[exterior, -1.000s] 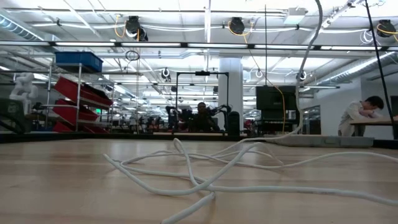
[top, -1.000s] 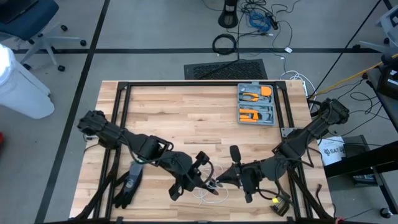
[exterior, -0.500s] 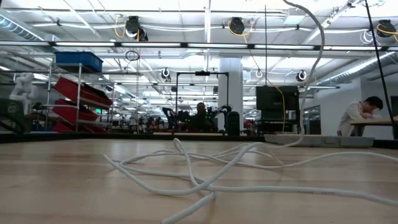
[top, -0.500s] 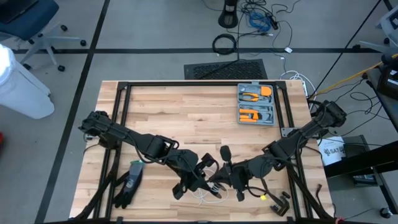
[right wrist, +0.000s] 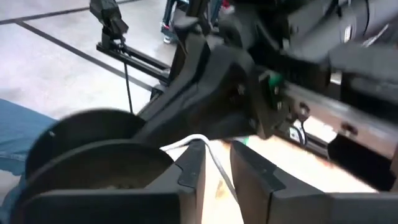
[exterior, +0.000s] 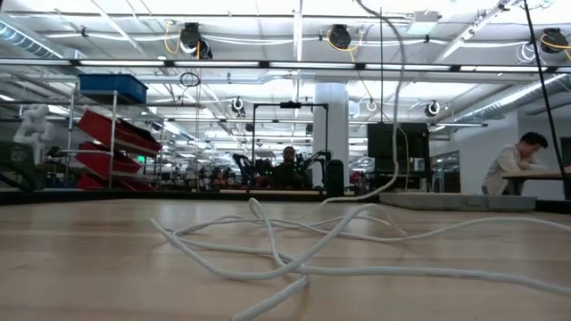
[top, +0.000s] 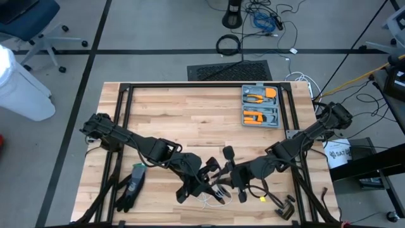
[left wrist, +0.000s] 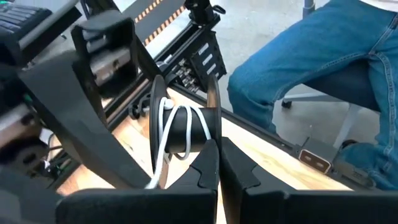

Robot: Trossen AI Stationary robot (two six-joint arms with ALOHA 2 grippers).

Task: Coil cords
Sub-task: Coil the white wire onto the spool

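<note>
The bench (top: 190,114) is pale wood in jointed strips with a smooth, faintly satin face, framed by matt black metal rails (top: 190,85). Under and just beside the left tool (top: 212,183), the cord (exterior: 294,259) looks like smooth white plastic-sheathed flex with a slight sheen, some turns of it wound on a glossy black plastic spool (left wrist: 186,127). The right tool (right wrist: 214,171) and its fingers (right wrist: 249,177) look like matt dark moulded plastic.
</note>
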